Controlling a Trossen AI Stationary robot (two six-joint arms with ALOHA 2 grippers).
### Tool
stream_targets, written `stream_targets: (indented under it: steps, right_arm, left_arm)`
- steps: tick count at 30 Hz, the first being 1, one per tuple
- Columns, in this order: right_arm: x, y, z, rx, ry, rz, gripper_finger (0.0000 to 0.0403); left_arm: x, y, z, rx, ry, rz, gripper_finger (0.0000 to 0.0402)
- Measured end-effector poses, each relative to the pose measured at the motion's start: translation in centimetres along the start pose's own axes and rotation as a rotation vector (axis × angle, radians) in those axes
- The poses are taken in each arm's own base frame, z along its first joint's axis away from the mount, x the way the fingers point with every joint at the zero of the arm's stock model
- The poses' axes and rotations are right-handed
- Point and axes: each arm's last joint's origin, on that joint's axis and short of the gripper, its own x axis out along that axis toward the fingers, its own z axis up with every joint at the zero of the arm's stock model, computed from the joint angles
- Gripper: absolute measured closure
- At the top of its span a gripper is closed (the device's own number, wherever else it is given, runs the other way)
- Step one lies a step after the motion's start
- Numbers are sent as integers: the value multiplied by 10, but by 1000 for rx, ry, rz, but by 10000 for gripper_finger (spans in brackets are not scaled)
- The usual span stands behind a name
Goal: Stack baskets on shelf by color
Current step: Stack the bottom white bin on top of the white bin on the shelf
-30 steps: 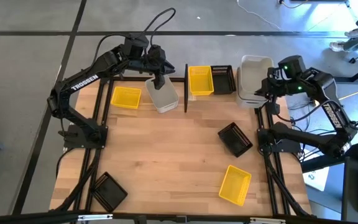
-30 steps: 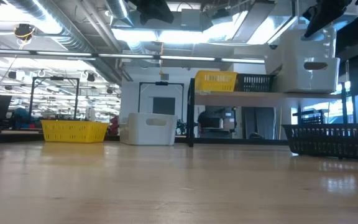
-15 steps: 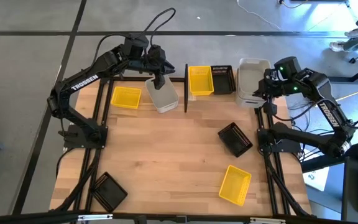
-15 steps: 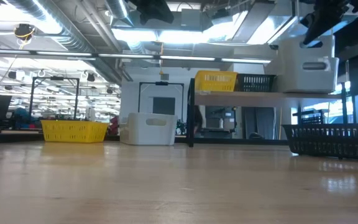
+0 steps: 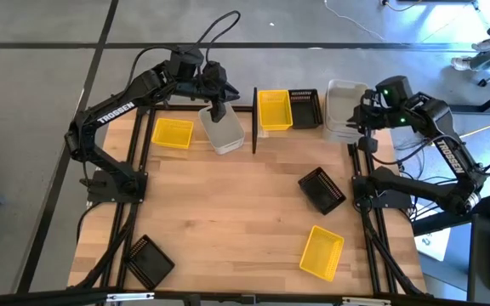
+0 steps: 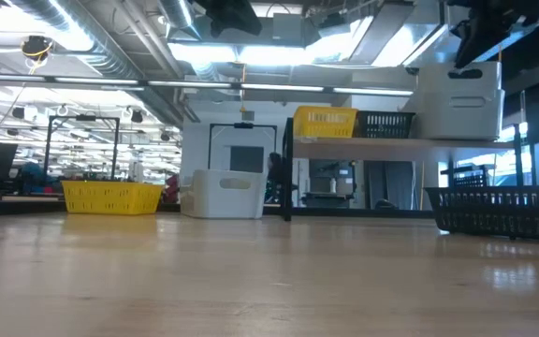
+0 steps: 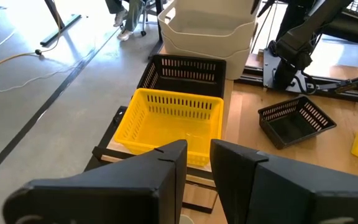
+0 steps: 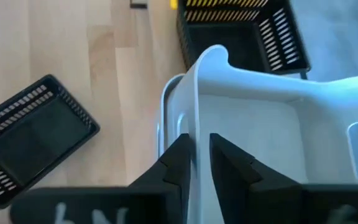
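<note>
Table (image 5: pixel 245 221) is carrying loose baskets; shelf (image 6: pixel 363 140) along its far edge is holding yellow basket (image 5: pixel 273 110), black basket (image 5: pixel 305 107) and whitish stack (image 5: pixel 344 109), grouping by color. Right tool (image 8: pixel 196 155) is straddling the top whitish bin's wall, apparently releasing, hard to confirm. Left tool (image 7: pixel 196 165) is gripping nothing. The low and left wrist views are showing stack height.

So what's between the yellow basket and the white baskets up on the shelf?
A black basket sits between the yellow basket and the white baskets on the shelf, as the high view shows.
</note>
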Motion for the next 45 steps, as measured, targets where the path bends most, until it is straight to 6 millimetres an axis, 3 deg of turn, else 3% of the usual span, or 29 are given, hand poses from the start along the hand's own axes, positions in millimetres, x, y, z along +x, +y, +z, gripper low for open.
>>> stream_targets:
  steps: [11,15,19,25,34,45]
  right_arm:
    - [-4,0,1,-7,-27,-29,341]
    - [-15,1,4,13,-73,-46,341]
    - [-19,5,9,119,-211,96,341]
    - [3,13,0,279,-202,315,341]
    - [47,20,-25,357,35,274,341]
    - [45,18,-29,332,84,132,341]
  left_arm:
    - [0,0,0,-22,0,0,339]
    - [0,0,0,-22,0,0,339]
    - [0,0,0,-26,0,0,339]
    - [0,0,0,-26,0,0,339]
    - [0,0,0,-25,0,0,339]
    - [0,0,0,-25,1,0,339]
